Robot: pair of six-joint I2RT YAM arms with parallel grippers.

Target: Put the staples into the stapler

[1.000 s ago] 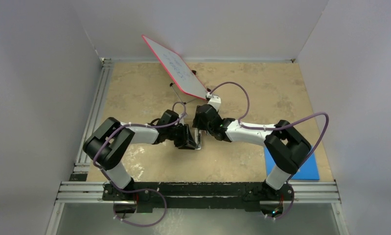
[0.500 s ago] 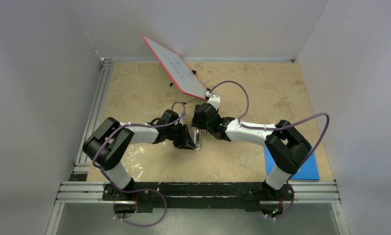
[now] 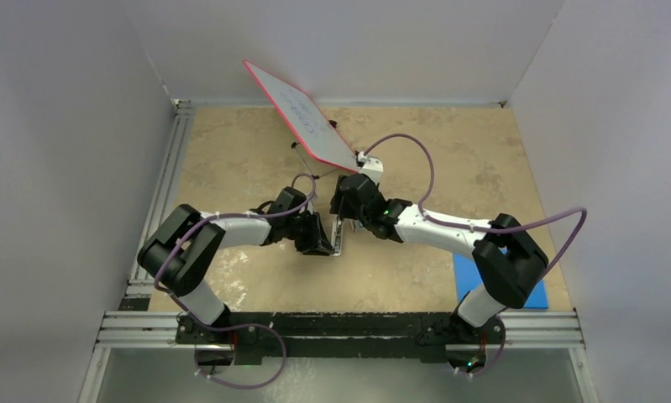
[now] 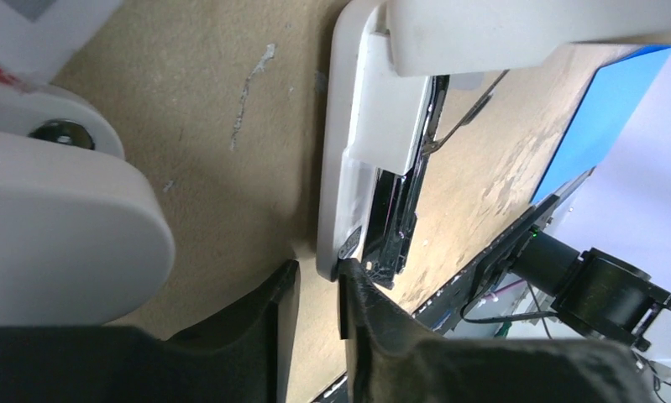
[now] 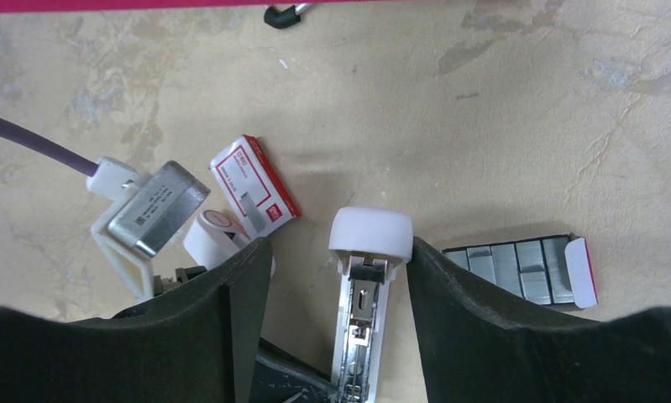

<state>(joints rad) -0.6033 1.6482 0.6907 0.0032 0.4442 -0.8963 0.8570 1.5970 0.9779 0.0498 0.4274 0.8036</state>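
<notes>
Item: the stapler [image 5: 371,237], opened, channel bared, lying between the two grippers; the staples [image 5: 516,267] in their open tray [image 5: 580,270] nearby, apart, untouched; right gripper [image 5: 338,256] spread astride the white end; left gripper [image 4: 317,284] nearly closed at the base, grip we cannot tell; risk, we judge: a crooked squeeze pivots the stapler, snapping it shut.

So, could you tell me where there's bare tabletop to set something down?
Free: the far right, between the whiteboard and the right wall; the near strip between the stapler and the base rail. Crowded: around the stapler, with the staples and the staple tray beside it.
</notes>
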